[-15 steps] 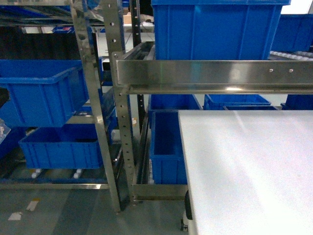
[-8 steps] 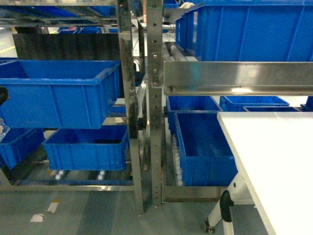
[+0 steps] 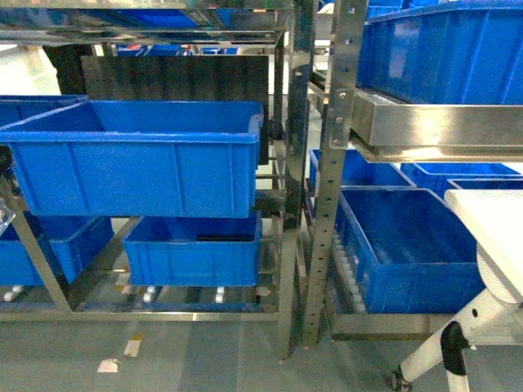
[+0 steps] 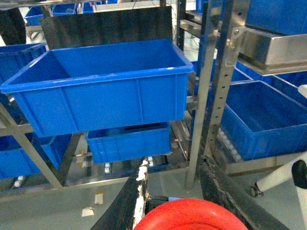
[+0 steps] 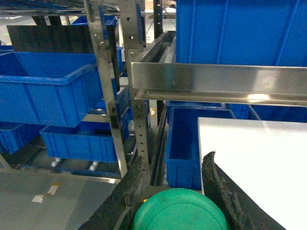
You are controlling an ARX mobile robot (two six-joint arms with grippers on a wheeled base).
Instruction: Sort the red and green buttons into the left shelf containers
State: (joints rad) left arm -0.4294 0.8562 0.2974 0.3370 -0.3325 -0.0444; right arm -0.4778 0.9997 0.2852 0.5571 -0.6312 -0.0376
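Observation:
In the left wrist view the red button (image 4: pixel 189 218) fills the bottom edge, and my left gripper (image 4: pixel 173 163) is shut on it with a black finger on each side. The green button (image 5: pixel 180 211) sits the same way in my right gripper (image 5: pixel 173 158), which is shut on it. Of the left shelf containers, a large blue bin (image 3: pixel 139 175) rests tilted on the middle level, seen ahead of the left gripper as the same bin (image 4: pixel 105 103). A smaller blue bin (image 3: pixel 192 257) stands below it. Neither gripper shows in the head view.
Perforated steel uprights (image 3: pixel 327 163) divide the left shelf from the right rack, whose steel rail (image 3: pixel 441 126) juts out. More blue bins (image 3: pixel 409 253) sit low on the right. A white table (image 3: pixel 498 220) with a castered leg (image 3: pixel 441 351) is at the right edge. Paper scraps (image 3: pixel 131 347) lie on the floor.
The head view has swung to the left: the shelf bins and uprights have shifted rightward in the picture, and the white table has slid from the middle to the right edge.

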